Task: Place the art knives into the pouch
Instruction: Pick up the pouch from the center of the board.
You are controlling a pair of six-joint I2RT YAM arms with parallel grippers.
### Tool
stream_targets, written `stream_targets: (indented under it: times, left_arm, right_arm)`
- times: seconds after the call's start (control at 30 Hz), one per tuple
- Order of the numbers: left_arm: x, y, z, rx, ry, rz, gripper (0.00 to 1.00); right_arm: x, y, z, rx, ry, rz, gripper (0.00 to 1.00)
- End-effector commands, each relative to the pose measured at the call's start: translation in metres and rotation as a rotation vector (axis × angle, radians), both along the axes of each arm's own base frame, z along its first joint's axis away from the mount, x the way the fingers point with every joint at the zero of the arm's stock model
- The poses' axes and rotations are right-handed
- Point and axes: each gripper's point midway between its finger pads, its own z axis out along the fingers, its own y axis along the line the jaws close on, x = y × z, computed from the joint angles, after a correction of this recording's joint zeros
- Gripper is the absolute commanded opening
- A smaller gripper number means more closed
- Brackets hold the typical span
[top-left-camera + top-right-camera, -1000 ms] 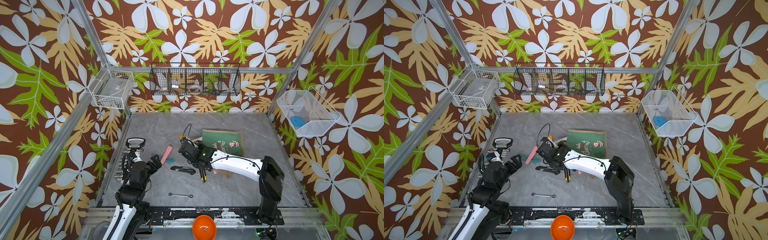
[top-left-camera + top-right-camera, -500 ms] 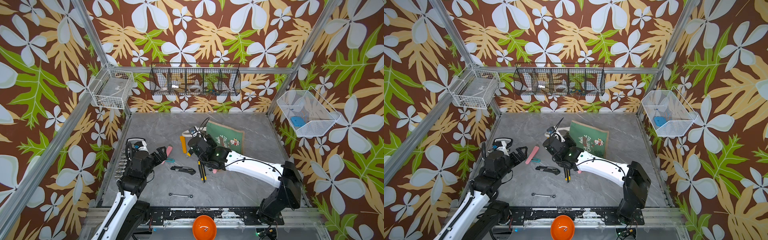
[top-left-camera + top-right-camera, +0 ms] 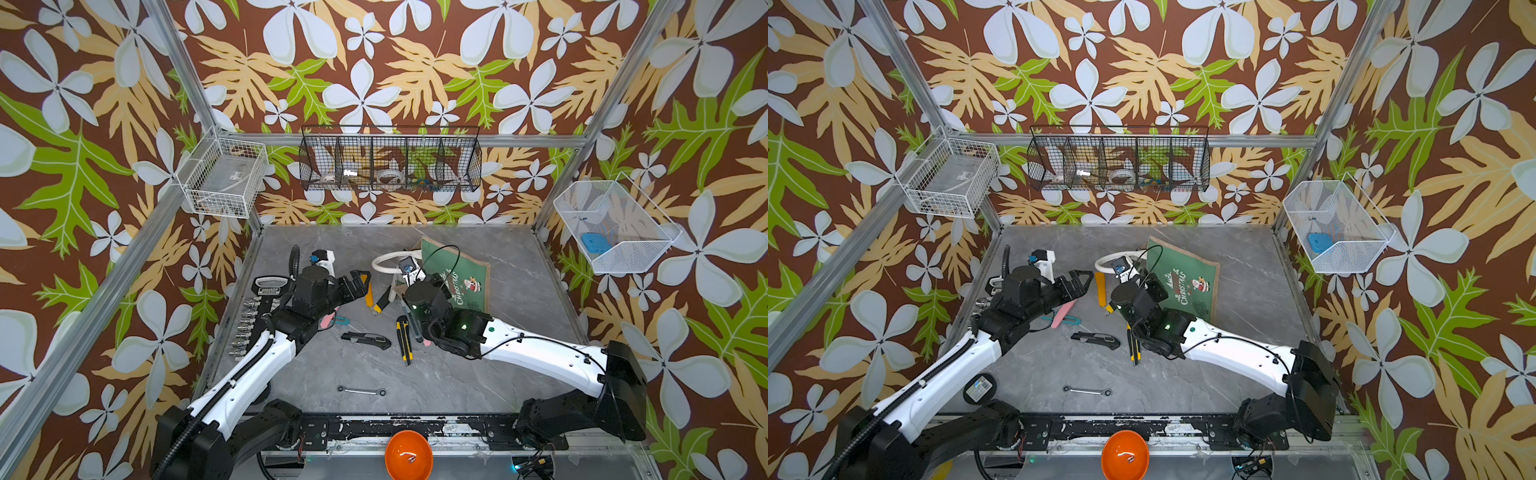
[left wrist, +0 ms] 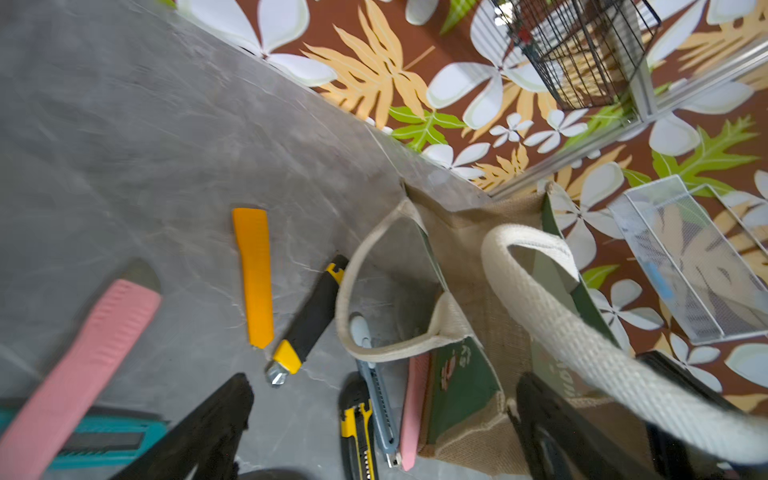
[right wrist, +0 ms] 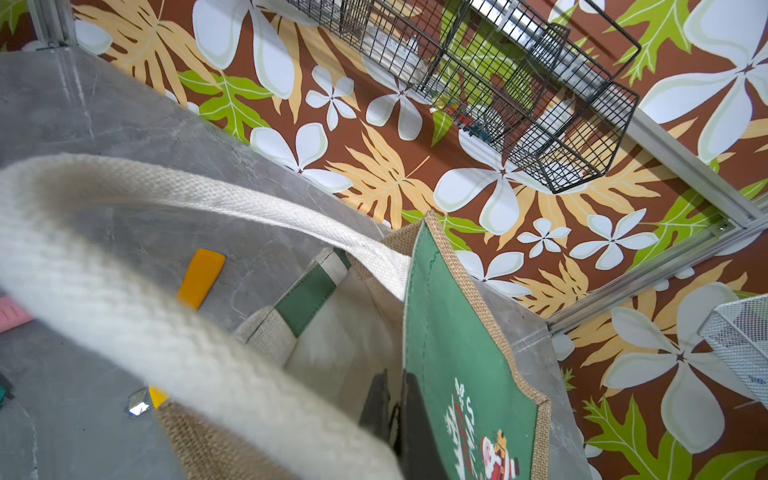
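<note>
Now our right gripper (image 5: 392,415) is clenched on the green front edge of the pouch (image 3: 461,274), holding it tilted off the table (image 3: 457,395). Our left gripper (image 3: 1084,283) hangs wide open beside the pouch's mouth, near an orange knife (image 4: 253,278). Which knife is the art knife we cannot tell.

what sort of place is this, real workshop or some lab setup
Probably a robot lab test cell: an aluminium frame with printed floral walls boxes in a grey table, and a left arm and right arm are mounted on its front rail.
</note>
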Motion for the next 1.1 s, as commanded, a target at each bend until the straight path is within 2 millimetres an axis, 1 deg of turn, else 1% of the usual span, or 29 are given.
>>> stream_targets:
  times: [0.0,0.13,0.27,0.4,0.5,0.6,0.77,0.9,1.07]
  left_arm:
    - [0.006,-0.019,0.001,-0.054,-0.014,-0.069,1.0]
    - [0.015,-0.035,-0.005,-0.103,0.014,-0.119,1.0]
    - [0.025,-0.044,-0.003,-0.123,0.021,-0.135,1.0]
    - [0.029,-0.053,0.001,-0.172,0.017,-0.16,0.98]
    - [0.032,-0.059,-0.005,-0.184,0.036,-0.181,0.97]
    - [0.034,-0.063,-0.015,-0.185,0.065,-0.189,0.96]
    - [0.038,-0.072,-0.022,-0.192,0.072,-0.19,0.94]
    - [0.042,-0.085,-0.029,-0.222,0.096,-0.219,0.94]
    - [0.048,-0.1,-0.03,-0.224,0.095,-0.247,0.92]
  right_arm:
    - [0.001,0.004,0.018,0.074,-0.047,0.006,0.0]
    - [0.0,0.005,0.017,0.095,-0.053,0.022,0.0]
    - [0.0,0.009,0.016,0.109,-0.046,0.035,0.0]
    - [0.0,0.01,0.017,0.114,-0.054,0.046,0.0]
    - [-0.001,0.01,0.018,0.126,-0.068,0.055,0.0]
    - [-0.001,0.011,0.018,0.133,-0.07,0.066,0.0]
    - [-0.003,0.012,0.02,0.149,-0.075,0.078,0.0]
    - [-0.003,0.014,0.022,0.153,-0.077,0.09,0.0]
    - [-0.005,0.014,0.025,0.181,-0.086,0.1,0.0]
